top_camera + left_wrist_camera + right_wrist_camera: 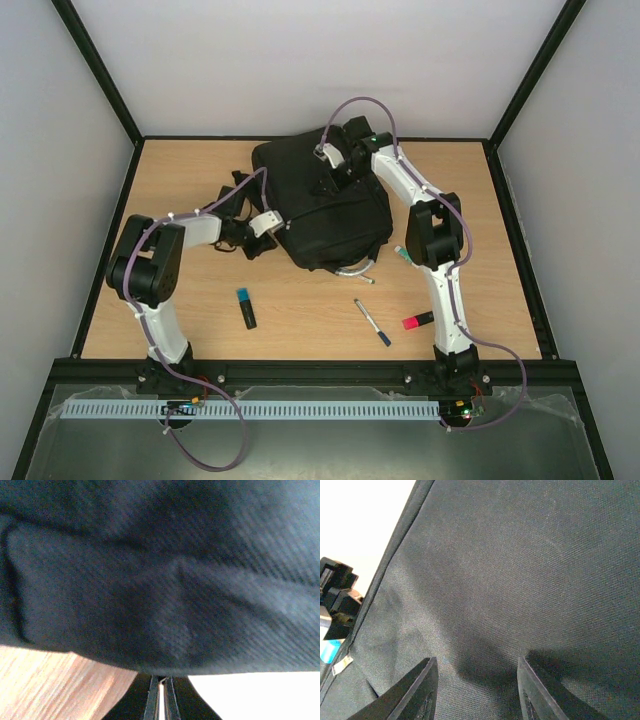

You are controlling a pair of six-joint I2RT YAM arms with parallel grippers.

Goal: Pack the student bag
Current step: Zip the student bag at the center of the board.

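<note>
Top external view: student bag (320, 205) is lying on the worktop (200, 320), long axis running far-left to near-right; left gripper (262, 228) is sitting closed at its left edge, right gripper (335, 165) hovering open over its far end.

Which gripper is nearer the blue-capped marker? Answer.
Left. Left gripper sits just beyond the marker, at the student bag's edge; right gripper is farther, over its far end.

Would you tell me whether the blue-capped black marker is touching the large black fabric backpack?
Apart: the top view shows bare wooden tabletop between the blue-capped black marker and the black fabric backpack.
</note>
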